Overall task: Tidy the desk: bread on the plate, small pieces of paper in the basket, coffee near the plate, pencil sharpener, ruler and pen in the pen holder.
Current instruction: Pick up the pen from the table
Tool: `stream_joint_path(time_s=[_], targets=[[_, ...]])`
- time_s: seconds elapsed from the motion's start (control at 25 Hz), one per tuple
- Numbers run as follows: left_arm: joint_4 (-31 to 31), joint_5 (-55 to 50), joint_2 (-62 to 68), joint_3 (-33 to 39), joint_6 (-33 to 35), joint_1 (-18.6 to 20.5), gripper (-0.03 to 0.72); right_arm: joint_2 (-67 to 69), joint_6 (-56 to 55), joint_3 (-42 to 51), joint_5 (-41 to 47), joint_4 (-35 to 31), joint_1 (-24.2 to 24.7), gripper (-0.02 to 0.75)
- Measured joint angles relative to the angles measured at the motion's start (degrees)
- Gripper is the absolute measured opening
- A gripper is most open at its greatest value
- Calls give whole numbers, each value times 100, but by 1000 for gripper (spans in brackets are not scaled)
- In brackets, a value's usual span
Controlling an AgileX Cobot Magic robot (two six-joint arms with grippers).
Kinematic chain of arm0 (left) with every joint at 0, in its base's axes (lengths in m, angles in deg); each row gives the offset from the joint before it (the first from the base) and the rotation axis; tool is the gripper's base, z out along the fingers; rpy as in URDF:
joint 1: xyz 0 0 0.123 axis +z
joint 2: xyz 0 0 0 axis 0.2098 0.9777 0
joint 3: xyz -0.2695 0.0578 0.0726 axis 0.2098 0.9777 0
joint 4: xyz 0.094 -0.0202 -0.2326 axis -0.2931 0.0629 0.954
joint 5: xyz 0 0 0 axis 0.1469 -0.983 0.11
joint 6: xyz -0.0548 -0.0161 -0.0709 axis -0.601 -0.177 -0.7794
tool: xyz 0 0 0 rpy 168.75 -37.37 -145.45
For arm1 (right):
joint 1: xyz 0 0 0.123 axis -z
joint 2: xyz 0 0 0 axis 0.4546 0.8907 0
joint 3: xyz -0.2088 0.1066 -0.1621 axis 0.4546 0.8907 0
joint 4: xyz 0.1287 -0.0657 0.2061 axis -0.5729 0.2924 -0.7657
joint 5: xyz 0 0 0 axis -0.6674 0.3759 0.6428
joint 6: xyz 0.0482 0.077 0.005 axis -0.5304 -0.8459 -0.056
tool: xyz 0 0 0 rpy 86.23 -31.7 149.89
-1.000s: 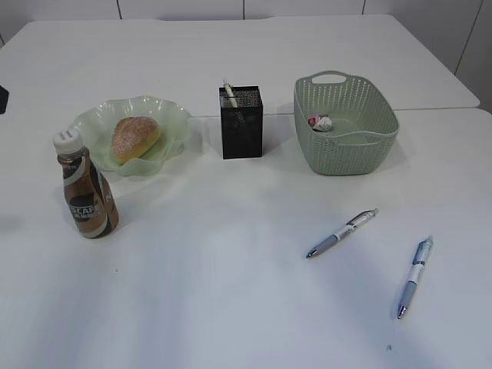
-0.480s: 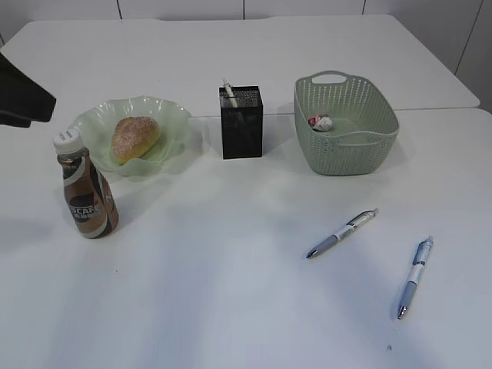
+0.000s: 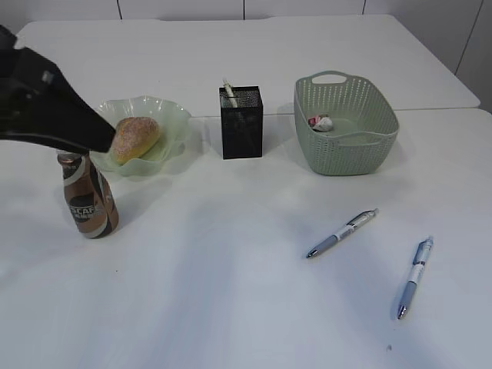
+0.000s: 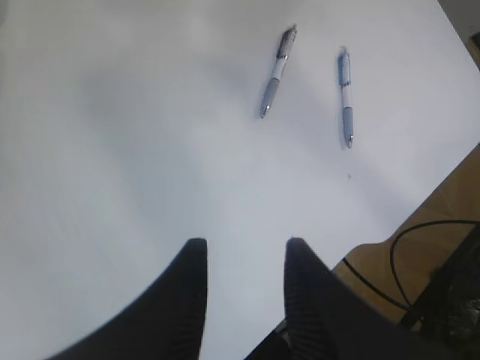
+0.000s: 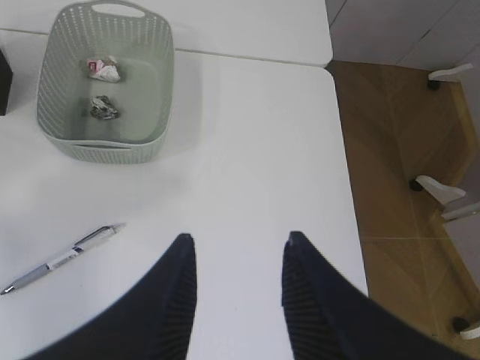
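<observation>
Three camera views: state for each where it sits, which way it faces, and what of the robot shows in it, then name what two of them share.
Exterior view: raised at the desk's near edge, slanting down at plate, pen holder, basket; left arm shows.
Left wrist view: above the table, looking down; open left gripper shows.
Right wrist view: above the table's right end; open right gripper shows.
Shared: both wrist views catch the grey pen.
</observation>
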Motion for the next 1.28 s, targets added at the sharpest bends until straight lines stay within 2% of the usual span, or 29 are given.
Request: stream_joint_path(time_s=[0.6, 0.8, 0.88, 1.0, 1.04, 1.12, 1.28], targets=[[15, 567, 876, 0, 206, -945, 243, 0, 83, 77, 0, 117, 68, 317], [19, 711, 988, 0, 253, -1007, 243, 0, 149, 121, 0, -347, 77, 317], [19, 735, 1028, 0, 266, -1007, 243, 0, 172, 417, 0, -694, 77, 317], [19, 746, 1027, 0, 277, -1007, 243, 0, 184, 547, 0, -721, 77, 317], [19, 761, 1027, 0, 286, -1007, 243, 0, 184, 1117, -11, -757, 77, 317], [19, 782, 1027, 0, 286, -1007, 243, 0, 184, 1582, -20, -781, 77, 317], [28, 841, 1027, 0, 286, -1007, 243, 0, 194, 1903, -32, -781, 77, 317]])
